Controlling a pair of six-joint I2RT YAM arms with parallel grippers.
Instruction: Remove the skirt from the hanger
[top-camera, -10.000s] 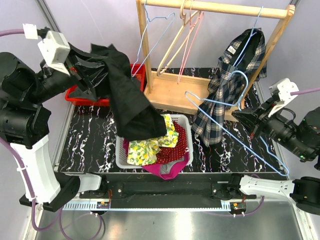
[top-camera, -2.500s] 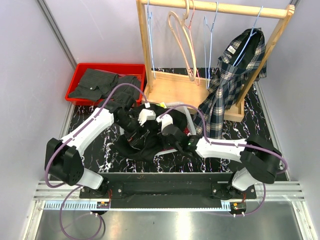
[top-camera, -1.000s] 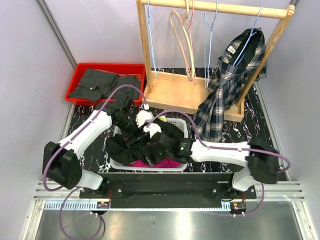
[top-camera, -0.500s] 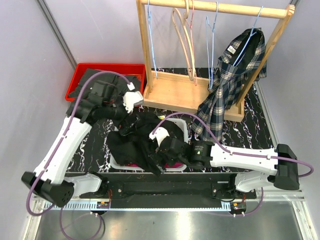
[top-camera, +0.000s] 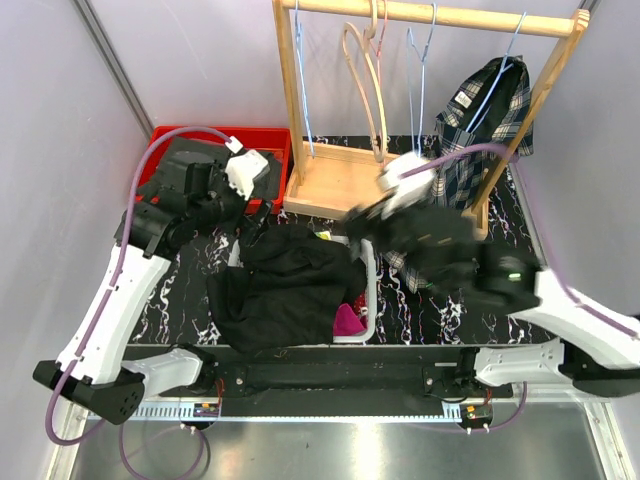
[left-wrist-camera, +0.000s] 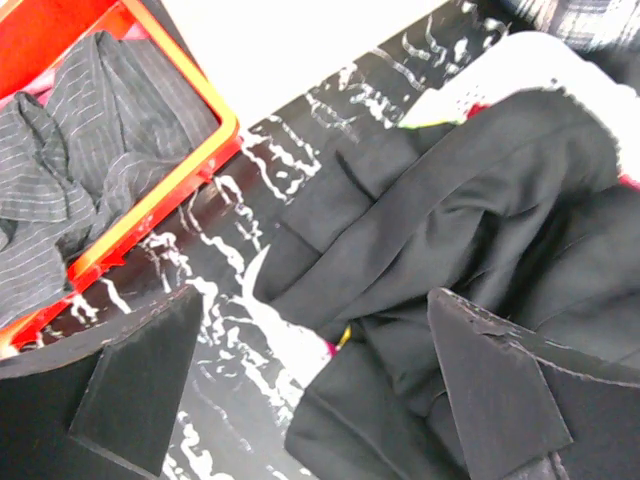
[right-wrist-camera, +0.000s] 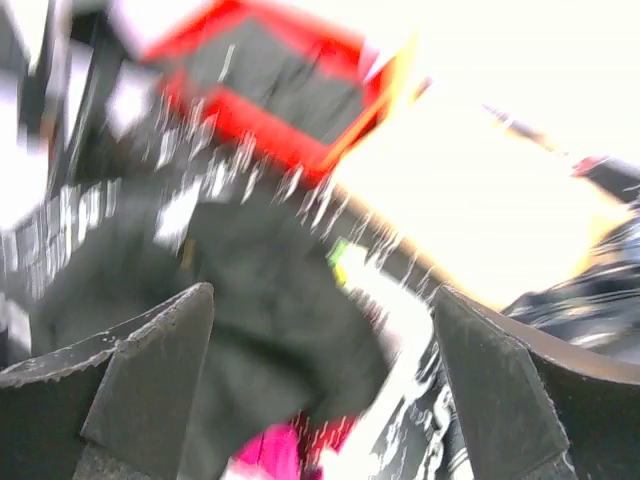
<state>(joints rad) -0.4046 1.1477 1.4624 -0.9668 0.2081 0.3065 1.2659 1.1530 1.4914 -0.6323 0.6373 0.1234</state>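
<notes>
The black skirt lies crumpled over the white basket, free of any hanger; it also shows in the left wrist view and, blurred, in the right wrist view. An empty blue wire hanger hangs on the wooden rail with other bare hangers. My left gripper hovers open above the skirt's left edge, holding nothing. My right gripper, blurred, is open and empty above the basket's right side.
A red bin with a grey striped garment sits at the back left. The wooden rack's base stands behind the basket. A plaid garment hangs on a blue hanger at the rail's right end. Pink cloth peeks from the basket.
Both arms have lifted off the black skirt. The left drew back toward the red bin; the right swung up and right toward the rack. The skirt stays on the basket.
</notes>
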